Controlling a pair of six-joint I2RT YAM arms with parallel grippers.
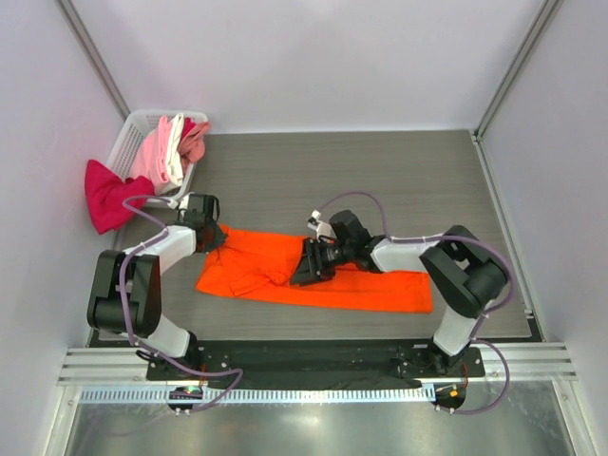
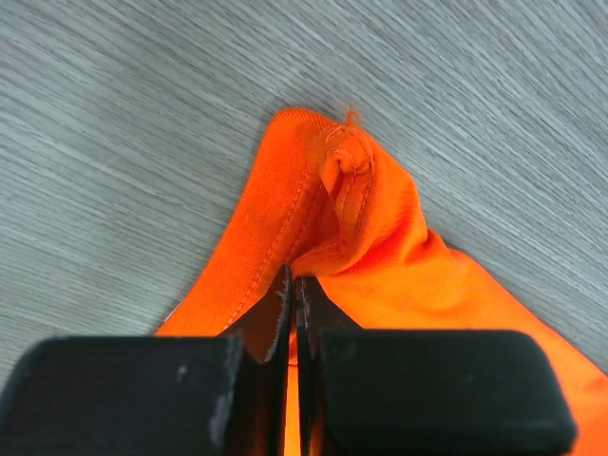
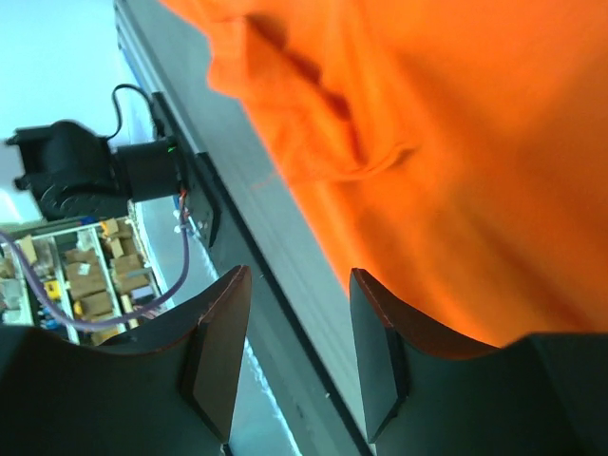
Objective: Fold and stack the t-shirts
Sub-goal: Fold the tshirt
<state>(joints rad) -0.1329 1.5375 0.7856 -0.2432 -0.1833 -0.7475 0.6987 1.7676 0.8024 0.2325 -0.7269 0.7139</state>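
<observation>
One orange t-shirt [image 1: 380, 285] lies spread at 6 o'clock on the table [image 1: 380, 180]. The left gripper [image 2: 293, 290] is pinched tight on its seamed corner at 9 o'clock, likely to anchor or lift that edge, while the right gripper [image 1: 304, 274] hovers mid-cloth, jaws half apart and empty; other t-shirts [image 1: 171, 147] sit in the basket [image 1: 133, 123] at 11 o'clock

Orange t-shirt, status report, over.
Left gripper shut on orange t-shirt edge. Right gripper open over it, empty. Other shirts by basket, out of the way.
</observation>
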